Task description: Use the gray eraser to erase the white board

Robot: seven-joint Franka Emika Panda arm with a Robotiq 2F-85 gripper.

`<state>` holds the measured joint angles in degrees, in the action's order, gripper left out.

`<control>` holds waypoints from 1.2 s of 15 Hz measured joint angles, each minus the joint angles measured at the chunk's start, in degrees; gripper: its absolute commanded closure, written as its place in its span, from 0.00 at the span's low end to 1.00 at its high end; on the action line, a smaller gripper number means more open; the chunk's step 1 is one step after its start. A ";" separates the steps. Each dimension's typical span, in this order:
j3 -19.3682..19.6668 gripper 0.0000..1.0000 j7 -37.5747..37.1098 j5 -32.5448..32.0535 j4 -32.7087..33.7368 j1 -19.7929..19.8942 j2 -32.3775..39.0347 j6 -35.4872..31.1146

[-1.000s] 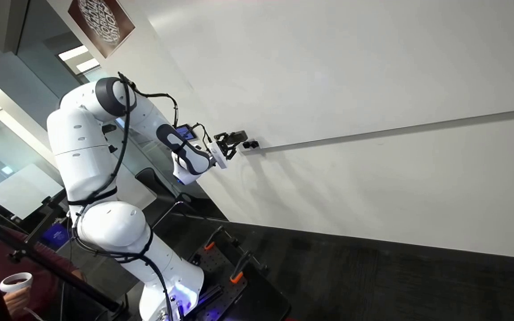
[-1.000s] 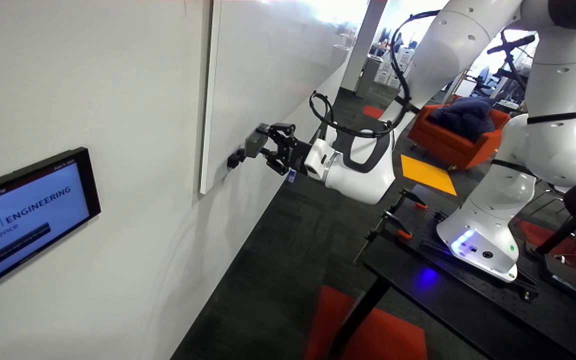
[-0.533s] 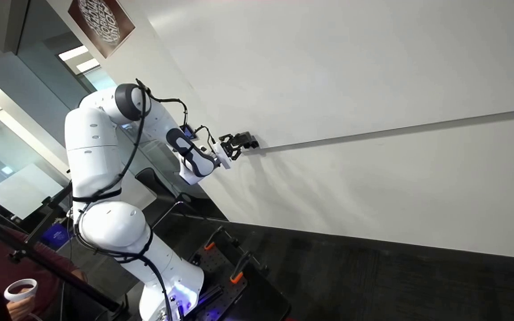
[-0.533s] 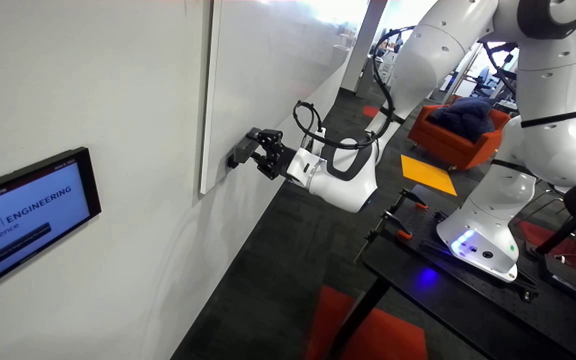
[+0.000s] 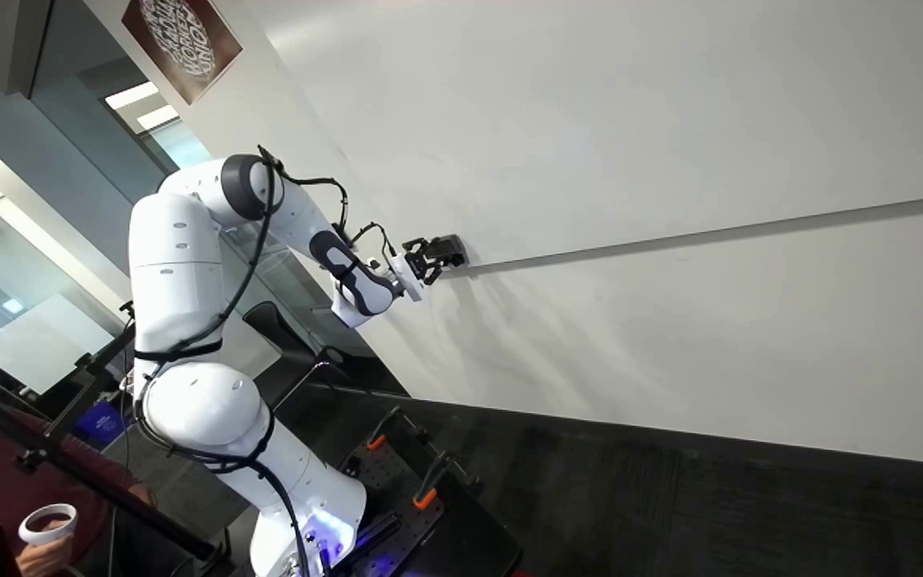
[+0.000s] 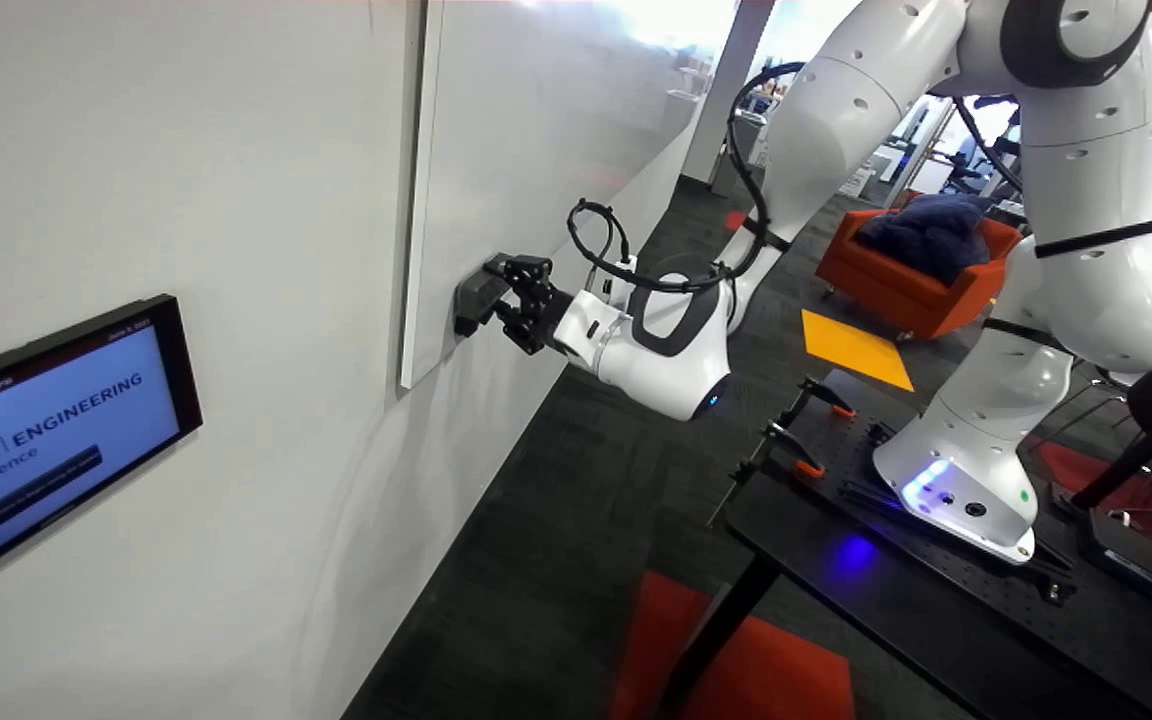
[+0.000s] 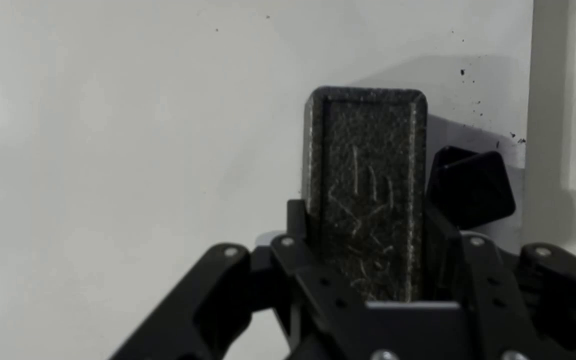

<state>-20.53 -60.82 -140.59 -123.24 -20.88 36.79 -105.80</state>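
My gripper (image 7: 368, 220) is shut on the gray eraser (image 7: 368, 145), a dark rectangular block with light scratches, with one finger along each long side. In both exterior views the eraser (image 5: 450, 249) (image 6: 479, 297) lies flat against, or very near, the white board (image 5: 630, 120), close to its lower corner. The board also fills most of the wrist view (image 7: 118, 150). Small dark specks (image 7: 463, 72) show near its edge. No scribble shows; the part behind the eraser is hidden.
A small black block (image 7: 473, 190) sits on the board right beside the eraser and gripper finger. The board's gray lower rail (image 5: 710, 235) runs close by. A wall screen (image 6: 66, 430) hangs past the board's side edge. The robot stands on a black table (image 6: 886, 580).
My gripper has moved toward the board with the eraser in it. The eraser was apart from the board and is now at its surface, covering most of the black block in the exterior views.
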 measured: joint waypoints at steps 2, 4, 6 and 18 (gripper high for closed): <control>0.00 0.69 0.00 0.00 0.93 0.16 0.89 0.00; 0.00 0.69 -0.04 0.00 1.45 0.16 1.61 0.05; -0.01 0.19 -0.09 0.00 1.56 0.15 1.74 0.18; -0.28 0.00 -0.04 0.29 3.38 0.01 1.91 0.60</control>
<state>-20.81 -60.86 -140.30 -119.86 -20.88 38.70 -105.19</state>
